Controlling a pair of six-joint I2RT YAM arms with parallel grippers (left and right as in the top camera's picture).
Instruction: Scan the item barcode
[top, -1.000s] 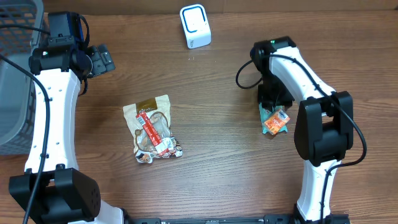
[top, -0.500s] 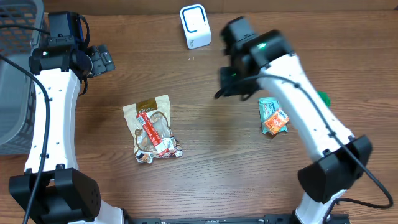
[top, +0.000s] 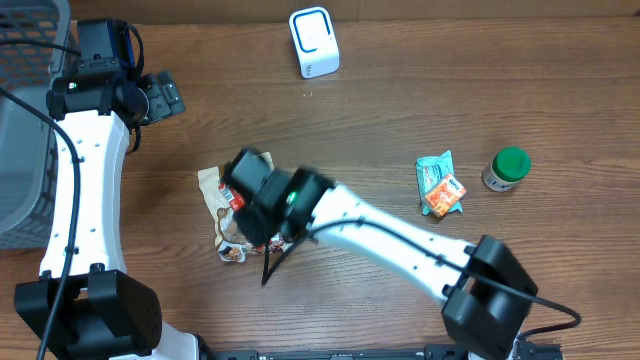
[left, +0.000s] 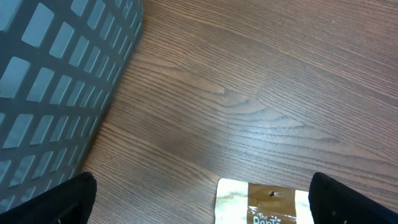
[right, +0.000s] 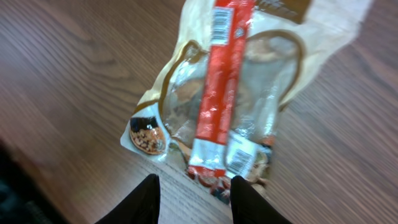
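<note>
Item 1, snack pouch (right: 231, 93): tan and clear, with a red stick packet lying on top of it; it lies flat on the worktop (top: 400, 110), left of centre in the overhead view, and there the right arm covers most of it; we cannot read its print, which is blurred.

Item 2, right fingers (right: 146, 199): reached across the worktop to hang over the pouch; the right wrist view shows them parted with a gap between them, grasping nothing; the pouch's lower end shows in that gap; we cannot tell whether they touch it.

Item 3, left fingers (left: 68, 199): spread wide and empty, at the far left of the worktop just beside the basket (left: 56, 81); the pouch's top edge shows between them in the left wrist view, at the bottom of the frame.

Item 4, scanner (top: 314, 42): a white box with a blue outline on its face; it stands at the far edge of the worktop, well apart from the pouch.

Item 5, teal packet with an orange packet on top: flat on the right side of the worktop.

Item 6, green-capped jar (top: 507, 168): upright, just to the right of that packet and not touching it.

Item 7, basket: grey, with a grid wall; it stands at the left edge.
</note>
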